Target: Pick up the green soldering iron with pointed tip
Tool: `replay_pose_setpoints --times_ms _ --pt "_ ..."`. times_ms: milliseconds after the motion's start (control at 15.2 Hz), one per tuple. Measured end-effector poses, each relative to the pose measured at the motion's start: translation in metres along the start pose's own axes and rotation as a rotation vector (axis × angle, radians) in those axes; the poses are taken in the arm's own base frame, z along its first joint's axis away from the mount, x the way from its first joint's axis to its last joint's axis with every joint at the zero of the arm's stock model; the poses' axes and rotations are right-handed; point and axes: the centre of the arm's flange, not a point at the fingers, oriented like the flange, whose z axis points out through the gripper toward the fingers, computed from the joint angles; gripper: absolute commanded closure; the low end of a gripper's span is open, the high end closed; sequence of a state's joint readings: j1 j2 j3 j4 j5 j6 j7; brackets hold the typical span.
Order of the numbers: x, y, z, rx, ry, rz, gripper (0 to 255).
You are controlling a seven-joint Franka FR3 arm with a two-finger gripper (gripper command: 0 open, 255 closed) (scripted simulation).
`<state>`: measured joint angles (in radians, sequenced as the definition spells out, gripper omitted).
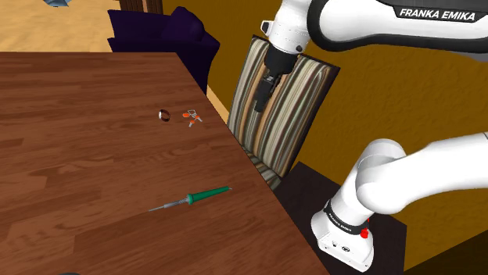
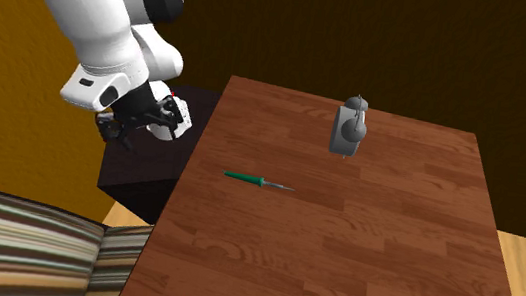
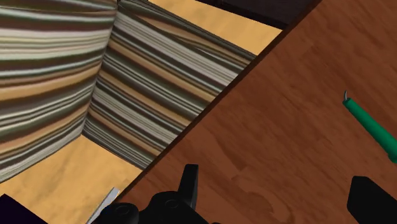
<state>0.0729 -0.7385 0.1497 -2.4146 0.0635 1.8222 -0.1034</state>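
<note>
Arm read "FRANKA EMIKA"; soldering iron lay flat (tip pointing away from it); hand stood spread, empty

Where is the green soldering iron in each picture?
Shoulder view: the green soldering iron lies low on the table, near its right edge.
Second exterior view: the iron lies mid-table, nearer the left edge.
Wrist view: the iron lies beyond the open gripper, away from the striped chair.
Shared landmark: the striped chair beside that table edge.
</note>
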Motion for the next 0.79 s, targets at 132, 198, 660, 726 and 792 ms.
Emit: replay_pose_setpoints --times_ms 132,198,660,726,792 --pt "0.012 -0.019 0.014 0.000 -0.001 -0.035 0" --pt "0.015 -0.029 0.023 0.000 -0.001 -0.053 0" --pt "0.046 -0.097 0.078 0.000 -0.004 -0.175 0" --pt "0.053 -0.106 0.086 0.001 -0.004 -0.192 0" --pt "0.054 -0.116 0.092 0.000 -0.004 -0.210 0"
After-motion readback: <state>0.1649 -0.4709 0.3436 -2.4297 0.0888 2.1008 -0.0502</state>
